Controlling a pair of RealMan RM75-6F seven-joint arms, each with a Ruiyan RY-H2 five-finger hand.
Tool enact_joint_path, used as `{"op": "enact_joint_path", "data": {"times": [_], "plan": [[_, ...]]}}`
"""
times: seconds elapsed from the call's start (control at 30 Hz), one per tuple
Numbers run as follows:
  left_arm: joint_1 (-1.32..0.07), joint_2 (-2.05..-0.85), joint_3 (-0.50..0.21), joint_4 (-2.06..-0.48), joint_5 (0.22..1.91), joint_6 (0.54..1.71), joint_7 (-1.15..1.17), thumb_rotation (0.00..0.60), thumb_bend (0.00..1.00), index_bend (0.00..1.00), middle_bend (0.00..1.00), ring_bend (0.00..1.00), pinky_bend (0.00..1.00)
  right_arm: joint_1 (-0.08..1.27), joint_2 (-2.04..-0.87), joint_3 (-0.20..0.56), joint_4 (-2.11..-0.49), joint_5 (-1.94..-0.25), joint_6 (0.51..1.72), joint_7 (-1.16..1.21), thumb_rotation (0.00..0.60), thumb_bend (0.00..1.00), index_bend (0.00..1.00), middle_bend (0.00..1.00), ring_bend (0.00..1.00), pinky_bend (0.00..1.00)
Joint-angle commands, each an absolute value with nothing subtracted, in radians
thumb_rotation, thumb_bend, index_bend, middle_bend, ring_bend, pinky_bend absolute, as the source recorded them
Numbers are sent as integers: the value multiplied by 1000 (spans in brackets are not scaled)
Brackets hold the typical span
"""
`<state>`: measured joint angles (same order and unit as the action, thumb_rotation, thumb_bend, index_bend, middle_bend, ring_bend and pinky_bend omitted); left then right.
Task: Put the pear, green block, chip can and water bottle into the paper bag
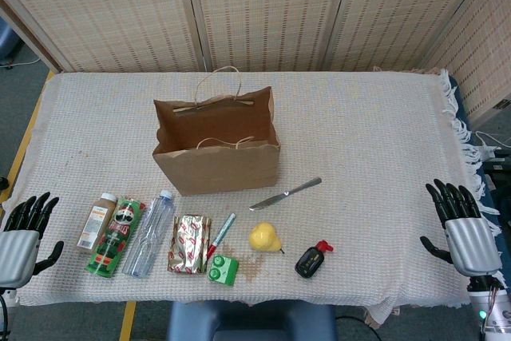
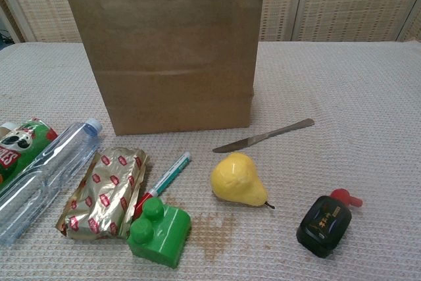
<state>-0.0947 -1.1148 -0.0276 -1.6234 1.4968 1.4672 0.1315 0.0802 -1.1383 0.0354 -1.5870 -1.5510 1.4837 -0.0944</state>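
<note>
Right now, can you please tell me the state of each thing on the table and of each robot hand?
paper bag: upright, open on top
pear: on its side
green block: studs up
chip can: lying flat
water bottle: lying flat, capped
brown bottle: lying flat
foil packet: flat
marker: capped
knife: flat
black bottle: lying, red cap on
left robot hand: open, empty
right robot hand: open, empty

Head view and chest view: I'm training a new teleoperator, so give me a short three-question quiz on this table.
1. True or false: the pear is already inside the paper bag.
2. What lies right of the pear: A knife, B black bottle, C pen?
3. Fill in: the green block has ___ studs on top.

Key: 1 false, it lies on the cloth; 2 B; 3 two.
</note>
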Motion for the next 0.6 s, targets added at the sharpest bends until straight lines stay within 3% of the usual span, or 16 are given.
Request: {"op": "enact_joint_path", "data": {"times": [0.03, 0.27, 0.33, 0.43, 0.5, 0.6], "plan": [[-99, -1111, -27, -1632, 1485, 1453, 133, 600, 353, 0, 0, 0, 75, 82, -1131, 34, -1595, -1541, 1473, -98, 600, 98, 0, 0, 0, 40], [-104, -1113, -23, -1641, 1500, 1452, 145, 600, 357, 0, 0, 0, 74, 81, -1108, 20, -1617, -1535, 1448, -91, 600, 98, 2, 2, 0, 34], [-106, -1114, -21, -1641, 1497, 1443, 146, 600, 357, 0, 0, 0, 75, 88, -1098, 5, -1633, -1556, 1430, -87, 600, 98, 72, 58, 22, 62], [-110, -1111, -19, -1647, 1489, 1428, 144, 600, 357, 0, 0, 0, 81, 106, -1076, -30, -1662, -1589, 1374, -88, 600, 98, 275, 213, 151, 208], [-111, -1108, -18, -1649, 1489, 1426, 142, 600, 357, 0, 0, 0, 84, 123, -1065, -49, -1677, -1610, 1335, -97, 600, 98, 294, 229, 172, 261], [-111, -1105, -14, -1652, 1494, 1424, 133, 600, 356, 0, 0, 0, 85, 159, -1055, -77, -1719, -1641, 1258, -105, 600, 98, 268, 229, 172, 263]]}}
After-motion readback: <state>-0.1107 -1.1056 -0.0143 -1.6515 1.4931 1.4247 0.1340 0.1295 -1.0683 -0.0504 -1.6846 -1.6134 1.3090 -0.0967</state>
